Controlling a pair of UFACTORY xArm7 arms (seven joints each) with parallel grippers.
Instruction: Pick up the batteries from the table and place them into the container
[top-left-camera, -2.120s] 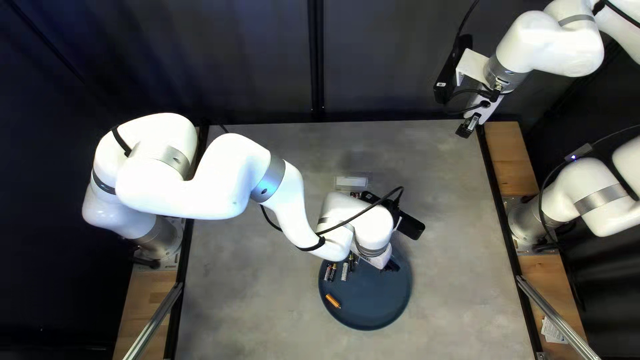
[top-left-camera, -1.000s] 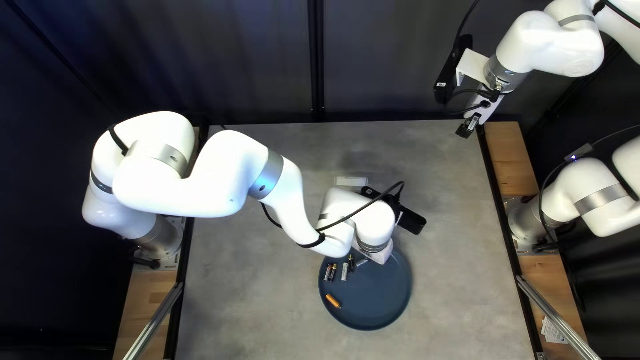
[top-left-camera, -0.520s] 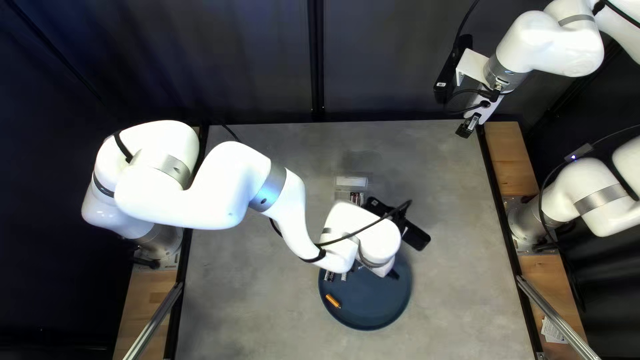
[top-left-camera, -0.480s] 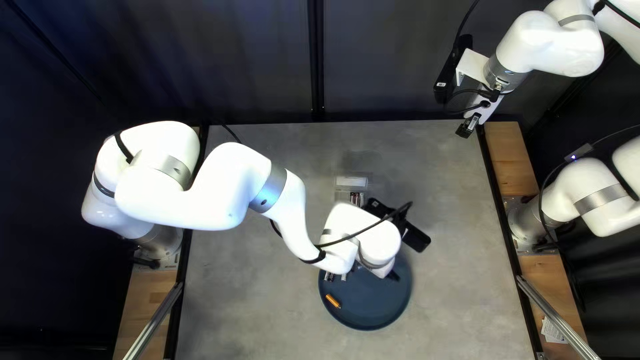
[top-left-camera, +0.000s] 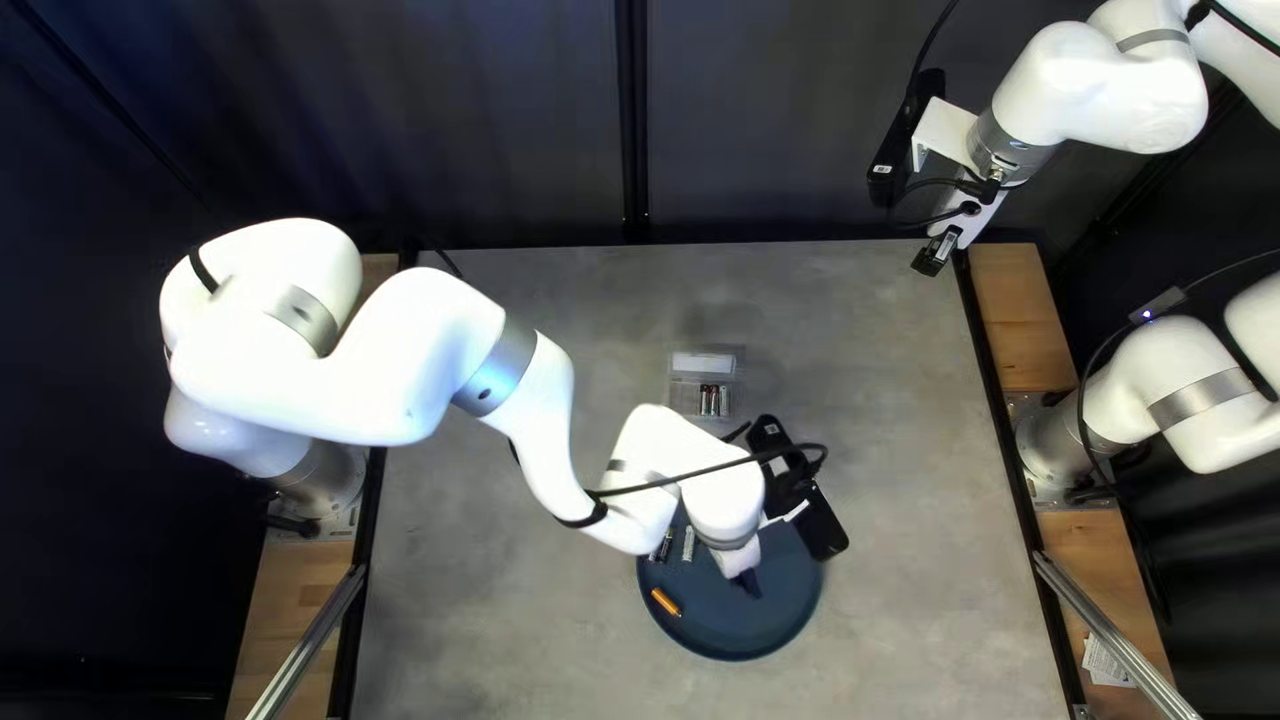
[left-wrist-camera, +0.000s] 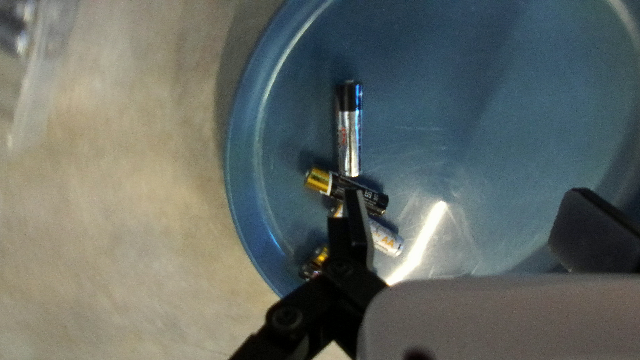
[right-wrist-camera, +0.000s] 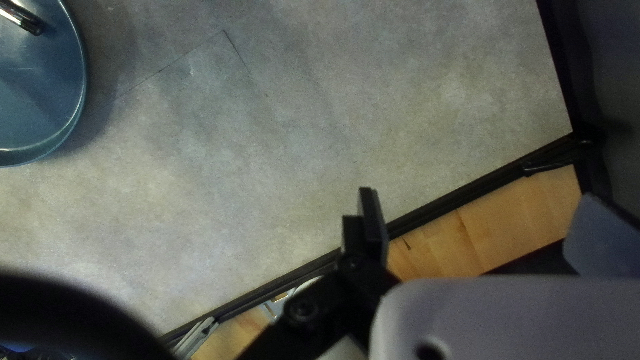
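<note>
My left gripper [top-left-camera: 750, 583] is over the blue plate [top-left-camera: 742, 646] in the top left view; my right gripper [top-left-camera: 934, 254] hangs at the table's far right corner. On the plate lie an orange battery [top-left-camera: 666, 603] and a silver battery [top-left-camera: 688, 543]. In the left wrist view my left gripper [left-wrist-camera: 470, 230] stands open with nothing between its fingers. One finger partly covers a black-and-gold battery [left-wrist-camera: 321, 181] and a white battery [left-wrist-camera: 388, 239]; a silver-and-black battery [left-wrist-camera: 350, 130] lies ahead. My right gripper [right-wrist-camera: 477, 230] is open and empty. The clear container [top-left-camera: 684, 398] holds several batteries.
The container's raised lid [top-left-camera: 703, 363] is on its far side, beyond the plate. My left forearm reaches across the table's left half [top-left-camera: 440, 574]. Under my right gripper run the black table edge [right-wrist-camera: 460, 195] and a wooden strip [right-wrist-camera: 507, 223].
After shifting toward the far edge and back, my left gripper has moved nearer the plate's middle, toward the near edge. More of the container shows now. The right arm has stayed still.
</note>
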